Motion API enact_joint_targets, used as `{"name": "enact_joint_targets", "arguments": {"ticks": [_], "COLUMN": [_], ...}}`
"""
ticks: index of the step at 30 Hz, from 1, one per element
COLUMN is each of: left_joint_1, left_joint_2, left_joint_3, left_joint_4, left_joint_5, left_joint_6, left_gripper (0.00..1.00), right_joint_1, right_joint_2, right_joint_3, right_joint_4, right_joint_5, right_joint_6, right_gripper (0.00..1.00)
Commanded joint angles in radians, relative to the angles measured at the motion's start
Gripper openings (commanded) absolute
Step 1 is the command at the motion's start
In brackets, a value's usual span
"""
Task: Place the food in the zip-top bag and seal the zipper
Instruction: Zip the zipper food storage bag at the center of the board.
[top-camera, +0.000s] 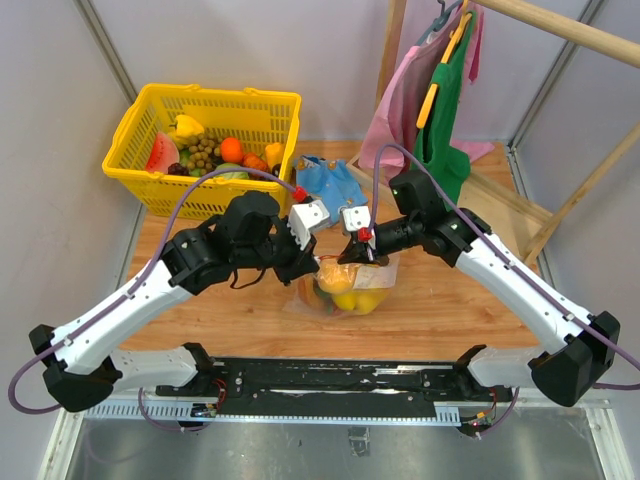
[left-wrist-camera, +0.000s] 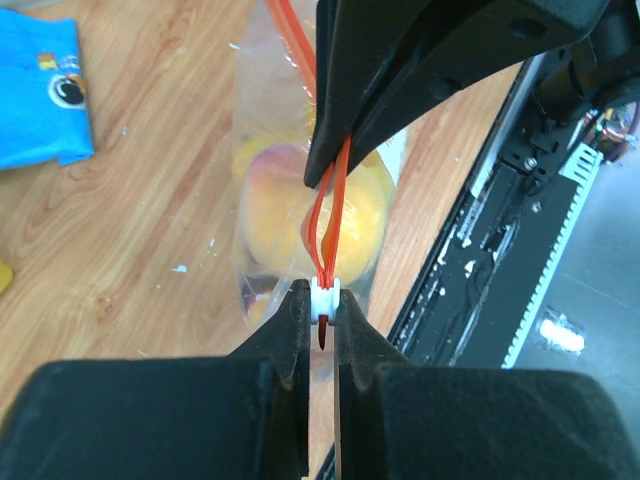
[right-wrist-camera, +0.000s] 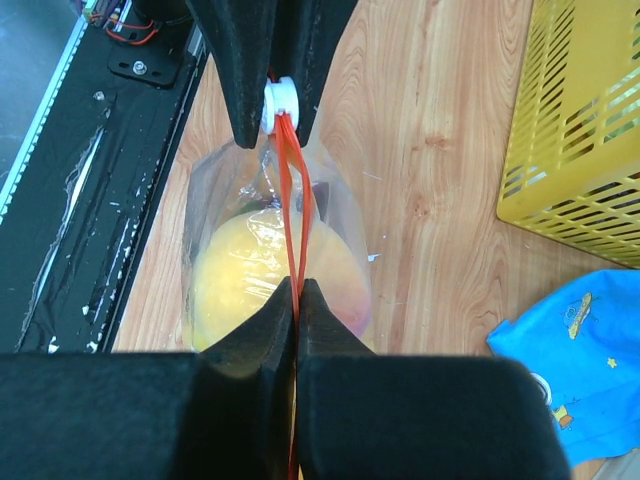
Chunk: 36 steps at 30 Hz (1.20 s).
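The clear zip-top bag (top-camera: 345, 292) hangs between my two grippers over the wooden table. Inside it are yellow and orange-pink toy fruits (left-wrist-camera: 275, 215), also seen in the right wrist view (right-wrist-camera: 245, 280). My left gripper (left-wrist-camera: 322, 302) is shut on the white slider (left-wrist-camera: 322, 296) at one end of the red-orange zipper (left-wrist-camera: 326, 225). My right gripper (right-wrist-camera: 297, 292) is shut on the zipper strip (right-wrist-camera: 290, 190) a short way along; the two strips between the grippers stand slightly apart. In the top view the left gripper (top-camera: 320, 265) and right gripper (top-camera: 350, 258) nearly meet above the bag.
A yellow mesh basket (top-camera: 215, 95) with several toy fruits stands at the back left. A blue soft pouch (top-camera: 325, 180) lies behind the grippers. Clothes (top-camera: 440, 100) hang on a wooden rack at the back right. A black rail (top-camera: 330, 380) runs along the near edge.
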Motion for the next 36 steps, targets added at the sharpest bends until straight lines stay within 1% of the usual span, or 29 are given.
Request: {"name": "enact_joint_targets", "arguments": {"ticks": [1,6,10,14,17,21,26,31,32,34,36], "left_joint_1": [0.002,0.002,0.002,0.002,0.002,0.002,0.002,0.002,0.002,0.002,0.002], "left_joint_2": [-0.088,-0.202,-0.287,-0.351,-0.369,-0.357,-0.346,-0.336,-0.332,-0.321,-0.312], "left_joint_3": [-0.085,-0.256,-0.409,-0.551,-0.606,-0.643,-0.660,-0.682,-0.684,-0.683,-0.684], "left_joint_4": [0.137,0.346,0.522,0.666,0.754,0.825,0.875,0.927,0.932,0.938,0.945], "left_joint_5": [-0.071,-0.119,-0.151,-0.178,-0.179,-0.163,-0.144,-0.130,-0.125,-0.114,-0.098], "left_joint_6": [-0.003,-0.042,-0.044,-0.043,-0.037,-0.019,-0.005,-0.002,-0.003,-0.003,0.000], "left_gripper": [0.06,0.37,0.56,0.64,0.65,0.63,0.56,0.43,0.39,0.27,0.08], "right_joint_1": [0.015,0.015,0.015,0.015,0.015,0.015,0.015,0.015,0.015,0.015,0.015], "right_joint_2": [-0.032,-0.061,-0.085,-0.098,-0.105,-0.109,-0.113,-0.114,-0.113,-0.110,-0.108], "right_joint_3": [0.016,-0.017,-0.044,-0.065,-0.078,-0.089,-0.095,-0.097,-0.096,-0.097,-0.096], "right_joint_4": [0.036,0.091,0.129,0.145,0.152,0.160,0.162,0.164,0.164,0.165,0.166], "right_joint_5": [0.018,0.038,0.053,0.057,0.055,0.051,0.045,0.035,0.035,0.032,0.031], "right_joint_6": [0.073,0.139,0.165,0.182,0.188,0.194,0.195,0.197,0.196,0.195,0.195], "right_gripper": [0.01,0.01,0.01,0.01,0.01,0.01,0.01,0.01,0.01,0.01,0.02]}}
